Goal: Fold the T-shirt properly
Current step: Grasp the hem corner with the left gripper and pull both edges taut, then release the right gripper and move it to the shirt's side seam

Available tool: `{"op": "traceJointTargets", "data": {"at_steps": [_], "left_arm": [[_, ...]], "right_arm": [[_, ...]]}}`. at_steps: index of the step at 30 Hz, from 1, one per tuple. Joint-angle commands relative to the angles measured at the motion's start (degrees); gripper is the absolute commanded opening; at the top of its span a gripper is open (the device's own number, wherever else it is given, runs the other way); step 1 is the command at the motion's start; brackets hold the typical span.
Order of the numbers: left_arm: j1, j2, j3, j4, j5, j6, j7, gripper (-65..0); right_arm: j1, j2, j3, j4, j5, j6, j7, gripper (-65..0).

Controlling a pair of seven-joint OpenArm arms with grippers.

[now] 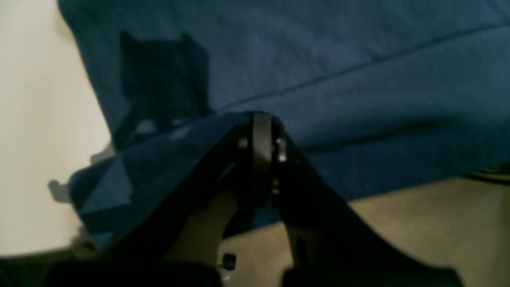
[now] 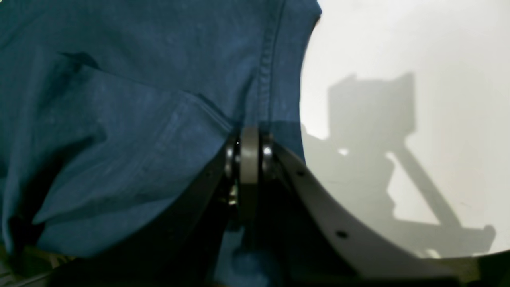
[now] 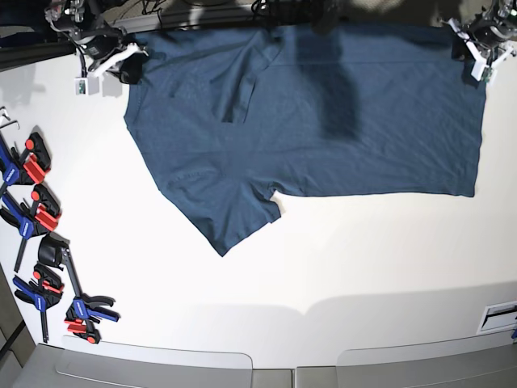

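The dark navy T-shirt [image 3: 339,121] lies spread over the back half of the white table [image 3: 323,275], with one sleeve [image 3: 234,218] pointing toward the front. At the back right corner of the cloth, my left gripper [image 3: 478,50] is shut on its edge. The left wrist view shows those jaws [image 1: 261,119] pressed together with T-shirt [image 1: 318,59] fabric around their tips. My right gripper [image 3: 123,66] is at the back left corner. Its jaws [image 2: 250,133] are closed on a hemmed edge of the T-shirt [image 2: 119,99], which hangs wrinkled to the left.
Several red, blue and black clamps [image 3: 36,218] lie along the table's left edge. A small white label [image 3: 499,315] sits at the front right. The table's back edge runs just behind both grippers.
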Motion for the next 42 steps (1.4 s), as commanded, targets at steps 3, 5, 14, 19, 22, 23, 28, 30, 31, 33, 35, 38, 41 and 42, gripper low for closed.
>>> {"op": "traceJointTargets", "data": {"at_steps": [3,5,14,19,22,23,28,30,31,33,35,38,41,42], "left_arm": [[-0.9,-1.0,-0.7,0.5,-0.4,0.2,-0.8,-65.0],[-1.4,-1.0,-0.6,0.5,-0.4,0.2,-0.8,-65.0],[-1.5,-1.0,-0.7,2.1,-0.4,0.2,-0.8,-65.0],[-1.5,-1.0,-3.4,7.6,-0.4,0.2,-1.1,-65.0],[-1.5,-1.0,-5.9,10.8,-0.4,0.2,-2.3,-65.0],[-1.5,-1.0,-6.6,11.5,-0.4,0.2,-2.6,-65.0],[-1.5,-1.0,-7.8,12.6,-0.4,0.2,-2.8,-51.6],[-1.5,-1.0,-7.8,12.5,-0.6,0.2,-2.7,-49.1],[-1.5,-1.0,-7.8,12.6,-0.6,0.2,-2.8,-48.8],[-1.5,-1.0,-7.8,12.5,-0.6,0.2,-2.8,-48.8],[-1.5,-1.0,-7.8,12.5,-0.6,0.2,-2.8,-48.8],[-1.5,-1.0,-7.8,12.6,-0.6,0.2,-2.8,-48.8],[-1.5,-1.0,-7.8,12.5,-1.3,0.2,-2.8,-48.8],[-1.5,-1.0,-7.8,12.5,-2.0,0.2,-2.8,-48.8]], "right_arm": [[-0.1,0.6,0.4,0.8,1.0,0.2,1.3,-65.0],[-0.1,0.6,0.4,0.8,1.0,0.2,1.3,-65.0],[1.8,0.6,0.5,3.5,2.7,0.2,1.8,-65.0],[5.6,0.6,0.8,8.9,2.2,0.2,1.9,-65.0],[9.4,0.6,0.8,10.6,1.5,0.7,3.0,-64.3],[10.9,0.6,0.8,10.7,0.4,1.0,3.6,-55.8],[17.2,1.0,0.7,10.6,-8.2,1.1,8.0,-26.6],[18.9,2.1,0.7,10.2,-9.6,1.0,9.2,-26.6],[19.7,2.9,0.7,9.6,-10.3,1.0,9.5,-26.6],[21.4,4.7,0.7,7.1,-10.2,1.0,9.5,-26.6],[23.4,6.5,0.7,3.0,-10.2,1.0,9.2,-26.6],[26.7,9.3,0.7,-6.3,-8.9,1.4,9.0,-26.6],[31.1,12.1,0.7,-17.8,-4.2,5.8,8.5,-26.6],[32.8,12.9,0.7,-21.9,-2.1,7.4,7.7,-26.6]]}}
